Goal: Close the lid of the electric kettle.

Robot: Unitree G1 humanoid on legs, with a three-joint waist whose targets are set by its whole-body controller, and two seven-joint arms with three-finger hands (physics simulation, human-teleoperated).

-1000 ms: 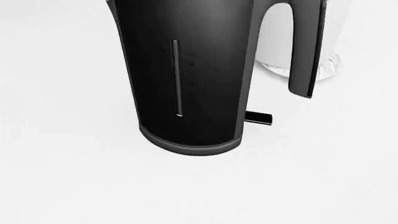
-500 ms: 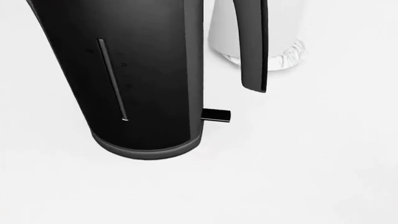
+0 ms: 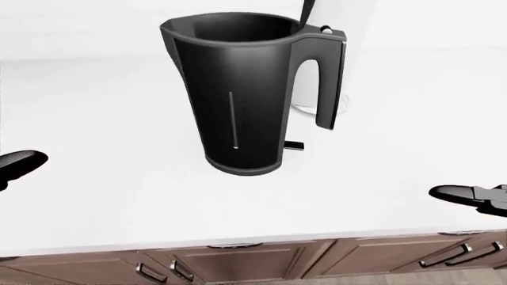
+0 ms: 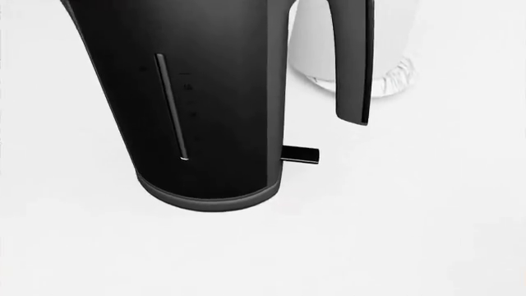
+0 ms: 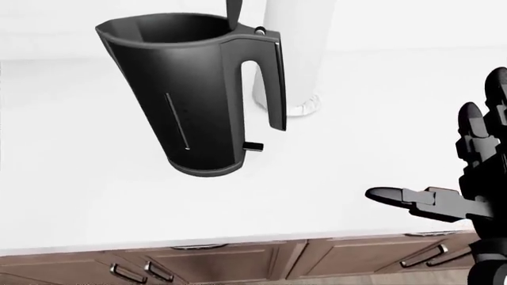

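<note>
Left hand barely pokes in at left-eye view's left edge, low over tabletop; can't tell its fingers' state. Kettle stands upright mid-tabletop w/ lid up, well apart from both hands. Right hand hovers at right, fingers spread, touching nothing. Head view shows only kettle's lower body, handle & base switch.

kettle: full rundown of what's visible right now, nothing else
The electric kettle is a tall, dark, matte-looking tapered jug standing upright on the white counter. Its lid is swung up at the handle side, leaving the mouth open and dark inside. A loop handle sits on the view's right, a narrow vertical level window runs down the body, and a small switch tab sticks out near the grey base ring. No robot hand touches it.
</note>
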